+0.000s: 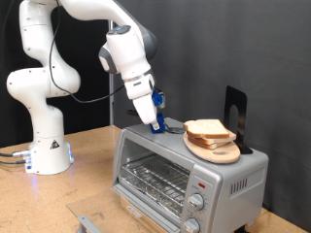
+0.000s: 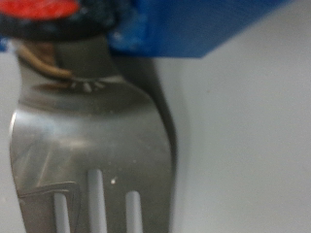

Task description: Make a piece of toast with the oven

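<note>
The silver toaster oven [image 1: 225,177] stands at the exterior view's bottom right, glass door open, wire rack [image 1: 151,177] showing inside. Pale bread slices [image 1: 206,129] are stacked on a round wooden board [image 1: 216,150] on the oven's top. My gripper [image 1: 155,122], with blue fingers, is down at the oven's top, just to the exterior view's left of the bread. In the wrist view a metal fork [image 2: 92,146] fills the picture very close up. Its neck runs in under a blue finger [image 2: 185,24]. No bread is between the fingers.
A black upright stand [image 1: 235,112] is on the oven's top behind the bread. Two round knobs [image 1: 197,202] are on the oven's front right. The robot's white base [image 1: 44,146] stands on the wooden table at the exterior view's left. A grey metal piece [image 1: 87,221] lies at the bottom edge.
</note>
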Action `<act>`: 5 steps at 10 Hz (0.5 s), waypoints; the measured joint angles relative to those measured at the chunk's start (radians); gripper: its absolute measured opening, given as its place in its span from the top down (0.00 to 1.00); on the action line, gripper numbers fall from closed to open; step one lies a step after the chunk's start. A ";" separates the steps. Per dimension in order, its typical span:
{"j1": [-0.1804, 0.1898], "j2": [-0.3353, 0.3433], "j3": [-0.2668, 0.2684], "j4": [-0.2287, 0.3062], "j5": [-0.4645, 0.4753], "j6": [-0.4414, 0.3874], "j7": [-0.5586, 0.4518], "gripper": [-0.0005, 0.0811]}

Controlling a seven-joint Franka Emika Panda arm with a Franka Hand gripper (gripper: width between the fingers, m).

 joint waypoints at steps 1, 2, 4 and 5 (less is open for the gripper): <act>0.004 -0.007 -0.005 0.000 0.024 -0.004 -0.023 0.45; 0.011 -0.021 -0.013 0.000 0.050 -0.018 -0.050 0.45; 0.024 -0.063 -0.034 0.005 0.085 -0.054 -0.078 0.45; 0.026 -0.088 -0.042 0.010 0.094 -0.075 -0.082 0.45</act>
